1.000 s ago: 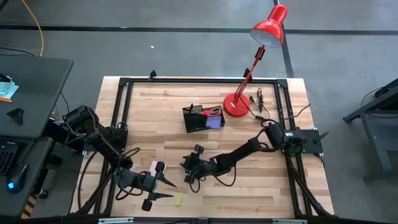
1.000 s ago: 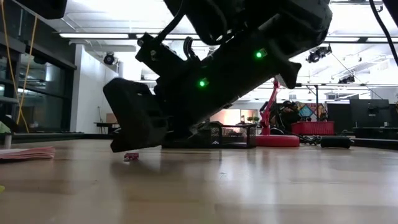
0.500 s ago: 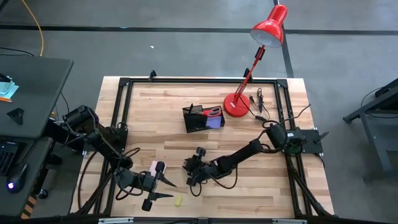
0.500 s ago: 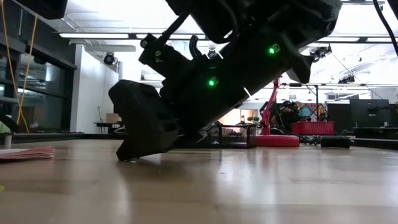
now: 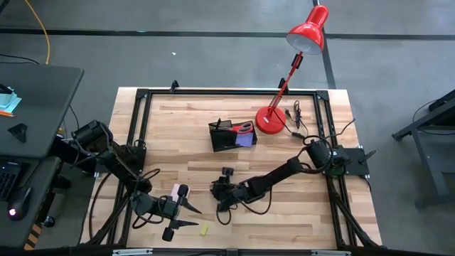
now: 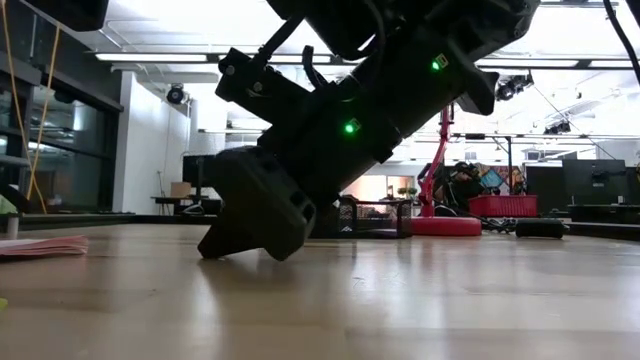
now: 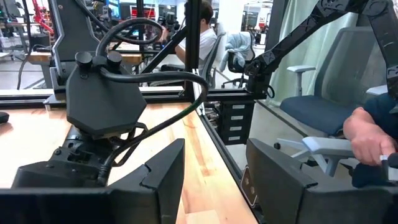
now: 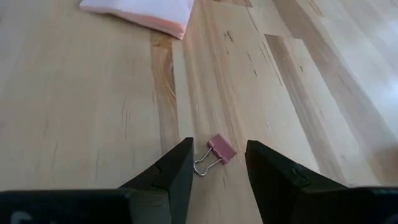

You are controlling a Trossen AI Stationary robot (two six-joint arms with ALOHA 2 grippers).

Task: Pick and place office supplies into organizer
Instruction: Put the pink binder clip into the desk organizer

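A small pink binder clip point(image 8: 215, 153) lies on the wooden table, its wire handles toward the near side. My right gripper point(image 8: 217, 148) is open and low over it, one finger on each side of the clip and not touching it. In the high view it is at the table's middle point(image 5: 216, 195), and in the low view its fingertips reach down to the tabletop point(image 6: 240, 235). My left gripper point(image 5: 193, 215) waits open at the near left. The black organizer point(image 5: 229, 135) stands at the far middle, with red-handled scissors point(image 5: 242, 128) and a purple pad point(image 5: 247, 140) in it.
A pink sticky-note pad point(image 5: 175, 192) lies flat left of my right gripper, and shows in the right wrist view point(image 8: 140, 11). A tiny yellow piece point(image 5: 204, 230) lies near the front edge. The red desk lamp point(image 5: 271, 119) stands right of the organizer. A person's hand point(image 7: 370, 134) shows beyond the table.
My right gripper has gone down toward the tabletop over the pink clip and tipped steeper. In the low view the clip showed under the gripper a second ago and is now hidden behind its fingers.
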